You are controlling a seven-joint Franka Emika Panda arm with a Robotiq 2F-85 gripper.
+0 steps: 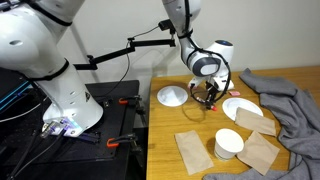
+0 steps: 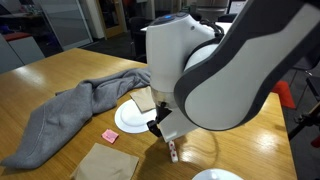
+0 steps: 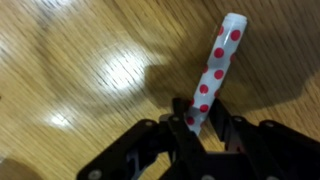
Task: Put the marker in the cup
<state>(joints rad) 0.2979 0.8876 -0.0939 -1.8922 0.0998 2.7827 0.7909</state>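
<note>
wooden table (image 1: 165, 125) with white plates (image 1: 237, 108), a white cup (image 1: 229, 143), tan paper pieces (image 1: 191, 151), a grey cloth (image 1: 287, 100)

Wrist view: the marker's (image 3: 214, 70) lower end is hidden between the tool (image 3: 203, 118) fingers, and the tool body is cut off at the bottom edge. In an exterior view the tool (image 1: 208, 97) is too small to show its grip. The arm (image 2: 230, 70) covers part of a plate (image 2: 128, 118).

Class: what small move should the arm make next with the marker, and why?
Probably carry the marker toward the cup. The wrist view shows the gripper closing on one end of the marker over the wooden table, and in an exterior view the cup stands apart from the gripper, so the marker is not above its opening yet.
</note>
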